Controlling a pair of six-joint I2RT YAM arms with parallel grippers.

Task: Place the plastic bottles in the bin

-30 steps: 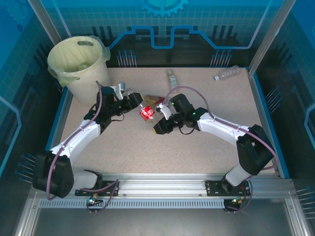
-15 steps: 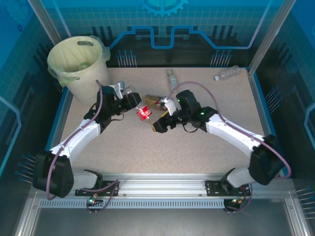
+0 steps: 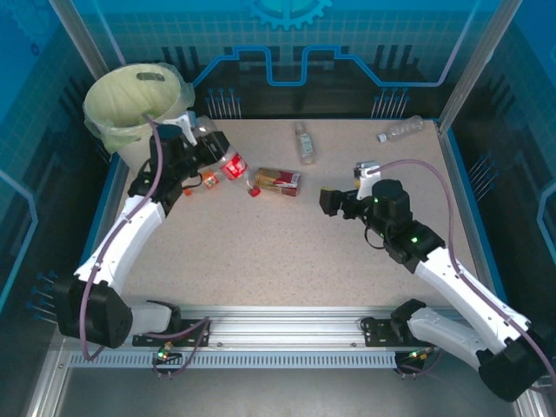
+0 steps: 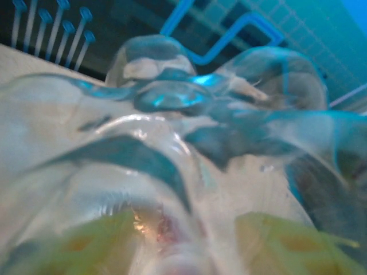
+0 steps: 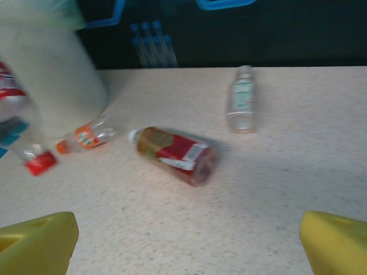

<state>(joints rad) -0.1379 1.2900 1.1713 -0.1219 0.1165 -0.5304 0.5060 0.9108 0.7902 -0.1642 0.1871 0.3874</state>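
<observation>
Hanging in the left claw (image 3: 217, 155) is a clear, red-labelled, red-capped bottle (image 3: 233, 165).

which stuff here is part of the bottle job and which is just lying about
For the job: bin; red-label bottle, held by the left gripper; orange-label bottle; brown-and-red bottle; white-label bottle; far clear bottle.

Just there: table; aluminium rail. Both are fixtures, not loose clutter.
</observation>
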